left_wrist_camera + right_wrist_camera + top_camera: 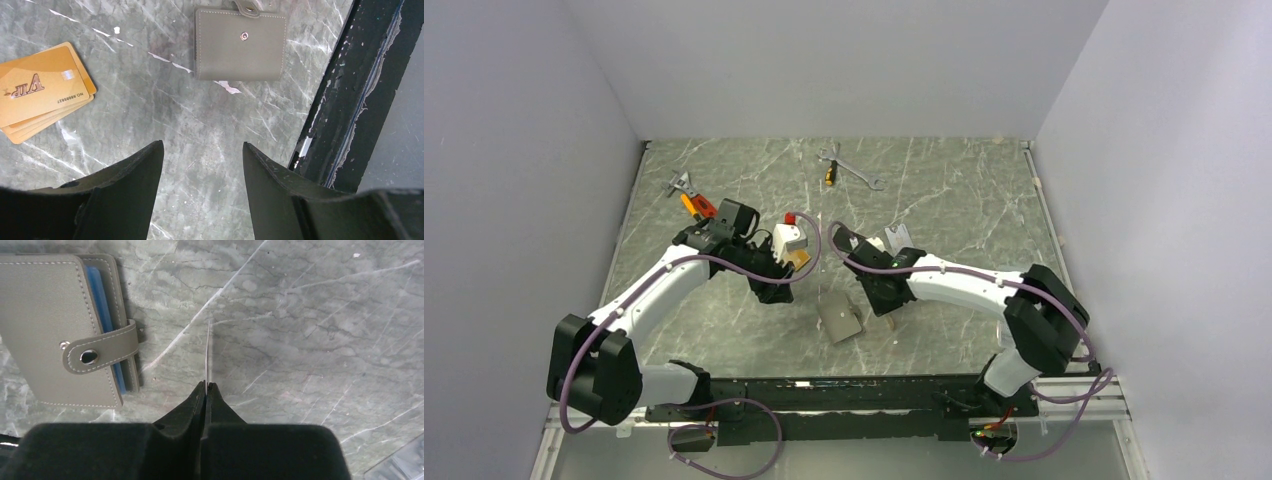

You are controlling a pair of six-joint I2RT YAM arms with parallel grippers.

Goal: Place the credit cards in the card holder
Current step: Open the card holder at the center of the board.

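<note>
1. The card holder (pixel 839 320) lies folded on the marble-patterned counter (pixel 944 200), near its near edge and about midway between the two arms.
2. In the right wrist view the holder's strap (pixel 100 351) wraps over the open edge onto the cover. The stud (pixel 64 344) shows bare beside the strap's end, so the strap is not snapped on. Blue-grey pocket edges (pixel 102 305) peek out under the cover.
3. The right arm's fingers (pixel 206 390) are pressed together on a thin card (pixel 208 350), held by one end and seen edge-on above the bare counter. It points away from the wrist, just right of the holder and not touching it. Its colour cannot be told from this angle.
4. The left arm's fingers (pixel 154 155) stand well apart with nothing between them, hovering over bare counter.
5. A small stack of orange-gold cards (pixel 42 92) lies flat and slightly fanned on the counter, off to the left in the left wrist view. The top one reads "VIP". The stack is well apart from the holder.
6. The counter's black front rail (pixel 350 100) runs just beside the holder in the left wrist view.
7. A corner of a clear plastic box (pixel 400 465) shows at the lower right of the right wrist view.
8. Far back on the counter lie a spanner (pixel 861 178) at centre and an orange-handled tool (pixel 696 206) to the left.
</note>
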